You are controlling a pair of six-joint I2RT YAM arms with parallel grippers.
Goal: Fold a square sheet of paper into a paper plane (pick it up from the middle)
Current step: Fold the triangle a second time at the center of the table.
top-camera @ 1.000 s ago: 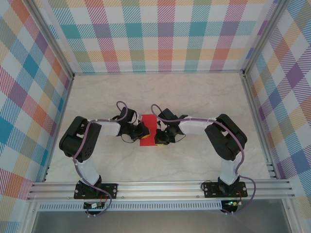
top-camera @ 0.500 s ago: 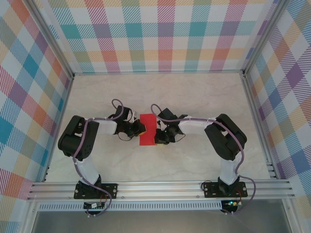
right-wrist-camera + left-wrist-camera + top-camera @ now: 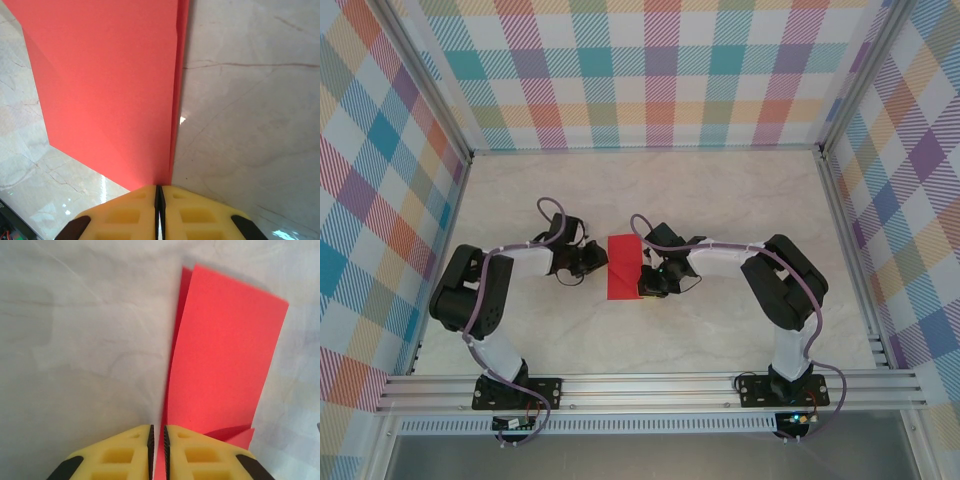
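Note:
The square sheet of paper (image 3: 623, 264) is bright red and folded into a layered rectangle in the middle of the table. No paper plane is in view. My left gripper (image 3: 602, 262) sits at the sheet's left edge. In the left wrist view its jaws (image 3: 158, 430) stand slightly apart, with the edge of the red sheet (image 3: 225, 350) running loosely into the narrow gap. My right gripper (image 3: 641, 282) is at the sheet's right edge. In the right wrist view it (image 3: 159, 188) is shut on the sheet's (image 3: 110, 85) folded edge.
The pale marble tabletop (image 3: 720, 200) lies bare around the sheet. Checkered walls (image 3: 650, 70) close in the back and both sides. An aluminium rail (image 3: 650, 385) with both arm bases runs along the near edge.
My left arm has drawn back to the left, uncovering more of the red sheet, and its jaws have parted a little. The right arm and its grip have stayed put.

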